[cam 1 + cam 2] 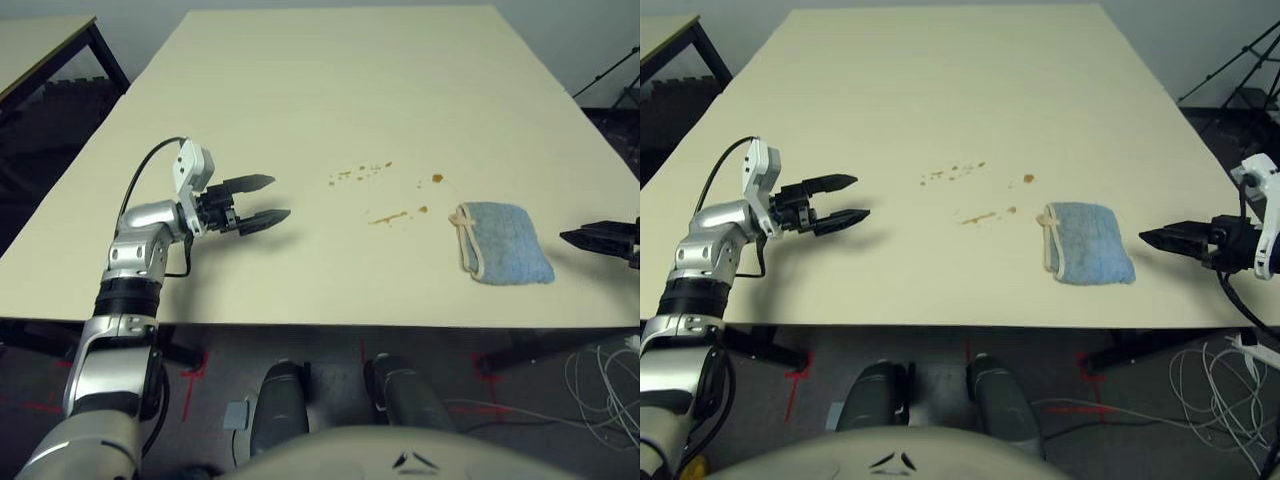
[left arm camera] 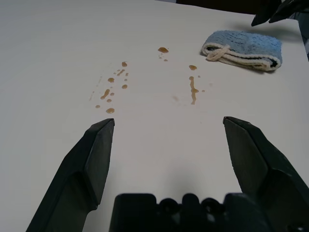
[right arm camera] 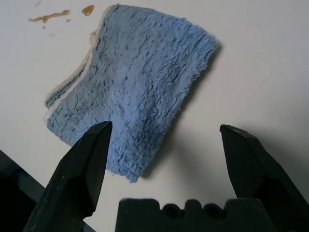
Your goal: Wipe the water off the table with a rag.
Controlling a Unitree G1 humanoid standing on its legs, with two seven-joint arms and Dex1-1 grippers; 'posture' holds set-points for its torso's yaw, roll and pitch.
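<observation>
From the head we see the rag (image 1: 1086,256) flat on the desk (image 1: 940,90), just left of our right fingers (image 1: 1160,238); water (image 1: 980,216) lies between it and our spread left fingers (image 1: 264,200). Right wrist: fingers apart, rag ahead. Left wrist: drops ahead, rag beyond.

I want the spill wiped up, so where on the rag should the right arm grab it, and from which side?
Probably the plain folded edge of the rag nearest the open right tool, approached from the robot's right. The cloth lies flat on the table, so the fingers likely need to come down and pinch up a fold. The water lies beyond the hemmed edge.
</observation>
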